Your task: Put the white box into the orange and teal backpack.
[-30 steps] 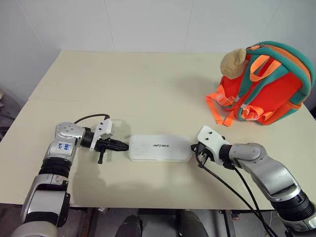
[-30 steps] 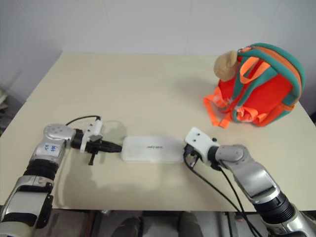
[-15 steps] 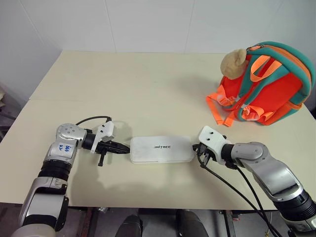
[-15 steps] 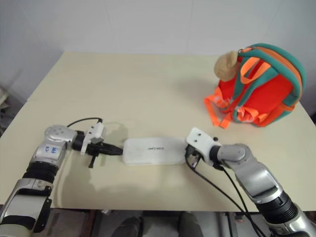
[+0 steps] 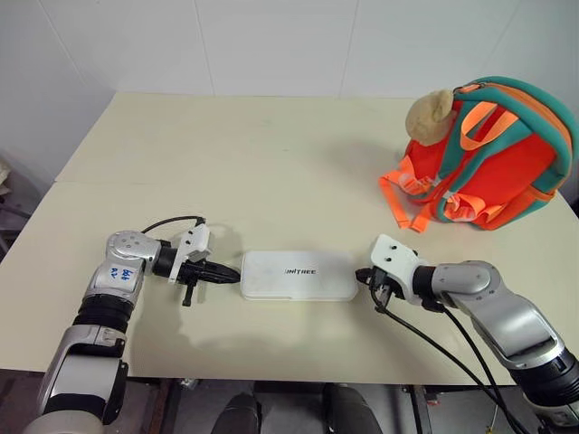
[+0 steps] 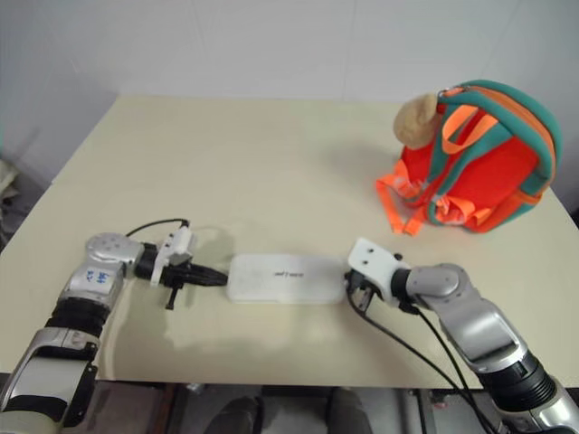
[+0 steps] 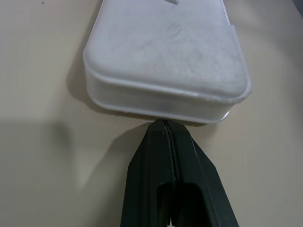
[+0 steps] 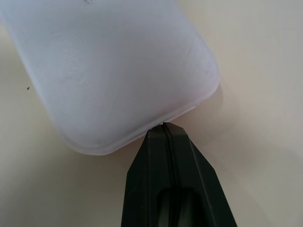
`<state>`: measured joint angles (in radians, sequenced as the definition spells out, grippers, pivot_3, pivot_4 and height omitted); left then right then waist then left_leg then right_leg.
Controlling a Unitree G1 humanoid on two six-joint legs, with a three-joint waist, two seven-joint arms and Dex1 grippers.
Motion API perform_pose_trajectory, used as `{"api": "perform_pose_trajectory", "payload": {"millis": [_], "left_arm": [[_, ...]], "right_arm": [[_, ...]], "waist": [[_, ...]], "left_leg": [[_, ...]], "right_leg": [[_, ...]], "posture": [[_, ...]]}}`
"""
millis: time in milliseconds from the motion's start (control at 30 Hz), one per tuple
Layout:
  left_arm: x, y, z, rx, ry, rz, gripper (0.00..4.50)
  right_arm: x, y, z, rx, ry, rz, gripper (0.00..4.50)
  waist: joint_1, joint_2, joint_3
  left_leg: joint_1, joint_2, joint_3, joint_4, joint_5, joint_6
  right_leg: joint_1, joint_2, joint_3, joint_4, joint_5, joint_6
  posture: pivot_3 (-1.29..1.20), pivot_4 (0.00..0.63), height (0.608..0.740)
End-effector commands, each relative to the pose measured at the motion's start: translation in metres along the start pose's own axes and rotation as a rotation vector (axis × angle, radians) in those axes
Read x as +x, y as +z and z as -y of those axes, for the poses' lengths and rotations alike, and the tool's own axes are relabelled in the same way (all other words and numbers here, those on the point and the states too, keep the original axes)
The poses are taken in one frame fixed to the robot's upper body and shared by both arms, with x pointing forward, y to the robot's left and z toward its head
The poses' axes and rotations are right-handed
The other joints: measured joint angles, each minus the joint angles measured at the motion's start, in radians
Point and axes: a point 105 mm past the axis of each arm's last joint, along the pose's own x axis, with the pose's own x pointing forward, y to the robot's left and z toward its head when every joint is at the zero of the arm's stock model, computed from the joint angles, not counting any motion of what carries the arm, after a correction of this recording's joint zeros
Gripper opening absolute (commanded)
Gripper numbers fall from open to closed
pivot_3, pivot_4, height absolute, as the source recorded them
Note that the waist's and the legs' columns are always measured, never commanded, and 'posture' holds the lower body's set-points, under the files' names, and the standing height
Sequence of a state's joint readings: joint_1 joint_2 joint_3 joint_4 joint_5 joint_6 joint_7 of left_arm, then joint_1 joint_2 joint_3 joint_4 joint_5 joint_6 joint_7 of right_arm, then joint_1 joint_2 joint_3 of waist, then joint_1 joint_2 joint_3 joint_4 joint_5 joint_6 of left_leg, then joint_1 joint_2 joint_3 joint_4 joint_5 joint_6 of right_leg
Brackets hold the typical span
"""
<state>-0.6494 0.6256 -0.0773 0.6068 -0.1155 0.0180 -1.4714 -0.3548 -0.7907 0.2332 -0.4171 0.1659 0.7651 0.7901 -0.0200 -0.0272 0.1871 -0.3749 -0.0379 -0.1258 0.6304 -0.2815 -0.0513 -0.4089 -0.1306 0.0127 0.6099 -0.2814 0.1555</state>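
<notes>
The white box lies flat near the front of the table, its long side running left to right. My left gripper is shut, its tips against the box's left end. At the box's right end my right gripper is also shut, tips touching the edge. The box rests on the table between the two grippers. The orange and teal backpack stands at the far right of the table, a tan plush head on its left side.
The cream table has a seam across its left half. Orange straps trail from the backpack toward the middle. Black cables hang from my right wrist over the front edge.
The box and both grippers have shifted slightly to the right together; both grippers stay shut at the box's ends.
</notes>
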Motion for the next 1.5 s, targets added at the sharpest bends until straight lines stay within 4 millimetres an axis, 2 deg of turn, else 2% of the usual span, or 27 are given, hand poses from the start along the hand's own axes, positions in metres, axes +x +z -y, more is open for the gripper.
{"api": "perform_pose_trajectory", "payload": {"millis": [33,267,400,433,533,600,800,867,967,1167,1300,1433,1500], "left_arm": [[-0.008,-0.002,-0.004,0.008,0.040,-0.019,0.00],[-0.027,0.002,-0.020,0.028,0.175,0.008,0.00],[-0.044,0.029,-0.037,0.113,0.341,0.172,0.00],[-0.051,0.039,-0.044,0.118,0.412,0.233,0.00],[-0.066,0.056,-0.052,0.104,0.516,0.330,0.58],[-0.070,0.058,-0.053,0.103,0.547,0.345,1.17],[-0.075,0.063,-0.046,0.073,0.574,0.394,3.02],[-0.077,0.062,-0.044,0.065,0.581,0.393,3.64],[-0.079,0.063,-0.040,0.058,0.585,0.391,4.49],[-0.087,0.062,-0.036,0.029,0.612,0.406,4.49],[-0.080,0.062,-0.026,-0.116,0.541,0.483,4.49],[-0.065,0.032,-0.024,-0.365,0.538,0.270,4.49],[-0.059,0.028,-0.018,-0.444,0.508,0.245,4.49]], "right_arm": [[-0.008,0.003,0.011,-0.034,-0.039,0.007,0.12],[-0.018,-0.007,0.028,-0.054,-0.108,-0.042,0.12],[-0.029,-0.003,0.041,-0.061,-0.159,-0.021,0.12],[-0.031,0.000,0.041,-0.065,-0.151,-0.011,0.47],[-0.036,0.008,0.030,-0.041,-0.080,0.016,1.35],[-0.036,0.013,0.030,-0.040,-0.080,0.034,2.01],[-0.030,0.011,0.034,-0.055,-0.101,0.022,4.03],[-0.029,0.011,0.036,-0.060,-0.107,0.021,4.50],[-0.028,0.010,0.038,-0.070,-0.115,0.016,4.50],[-0.021,0.004,0.046,-0.108,-0.159,0.002,4.50],[-0.010,-0.003,0.054,-0.139,-0.217,-0.023,4.50],[-0.005,0.002,0.048,-0.136,-0.194,0.008,4.50],[-0.004,0.004,0.044,-0.135,-0.175,0.016,4.50]], "waist": [[0.000,0.000,0.000],[-0.003,0.000,0.000],[-0.003,0.000,0.000],[-0.002,0.000,0.000],[-0.001,0.000,0.000],[-0.001,0.000,0.000],[-0.006,0.000,0.000],[-0.005,0.000,0.000],[-0.004,0.000,0.000],[-0.005,0.000,0.000],[-0.006,0.000,0.000],[-0.006,0.000,0.000],[-0.006,0.000,0.000]], "left_leg": [[0.000,0.000,0.000,0.000,0.000,0.000],[0.001,0.000,0.000,0.000,0.000,0.000],[0.000,0.000,0.000,0.000,0.000,-0.001],[0.000,0.000,0.000,0.000,0.000,-0.001],[0.000,0.000,0.000,0.000,0.000,-0.001],[0.000,0.000,0.000,-0.001,0.000,-0.001],[-0.001,0.000,0.000,-0.001,0.001,-0.001],[-0.001,0.000,0.000,-0.001,0.001,-0.001],[-0.001,0.000,0.000,0.000,0.000,-0.001],[-0.001,0.000,0.000,-0.001,0.001,-0.001],[0.000,0.000,0.001,-0.001,0.001,-0.001],[0.000,0.000,0.000,-0.001,0.001,-0.001],[0.000,0.000,0.001,-0.001,0.000,-0.001]], "right_leg": [[0.000,0.000,0.000,0.000,0.000,0.000],[0.000,0.000,0.000,0.000,0.000,0.000],[0.000,0.000,0.000,0.000,0.000,-0.001],[0.000,0.000,0.000,0.000,0.000,-0.001],[0.000,0.000,0.000,0.000,0.001,-0.001],[0.000,0.000,0.000,0.001,0.001,-0.001],[0.000,0.000,0.000,0.000,0.001,0.000],[0.000,0.000,0.000,0.001,0.001,0.000],[0.000,0.000,0.000,0.000,0.001,0.000],[0.000,0.000,0.001,-0.002,0.001,0.000],[0.000,0.000,0.001,-0.002,0.001,0.000],[-0.001,0.000,0.001,0.001,0.001,0.000],[-0.001,0.000,0.002,0.001,0.001,0.000]], "posture": [[0.00,0.150,0.740],[0.00,0.150,0.740],[0.00,0.150,0.740],[0.00,0.150,0.740],[0.00,0.150,0.740],[0.00,0.150,0.740],[0.00,0.150,0.740],[0.00,0.150,0.740],[0.00,0.150,0.740],[0.00,0.150,0.740],[0.00,0.150,0.740],[0.00,0.150,0.740],[0.00,0.150,0.740]]}}
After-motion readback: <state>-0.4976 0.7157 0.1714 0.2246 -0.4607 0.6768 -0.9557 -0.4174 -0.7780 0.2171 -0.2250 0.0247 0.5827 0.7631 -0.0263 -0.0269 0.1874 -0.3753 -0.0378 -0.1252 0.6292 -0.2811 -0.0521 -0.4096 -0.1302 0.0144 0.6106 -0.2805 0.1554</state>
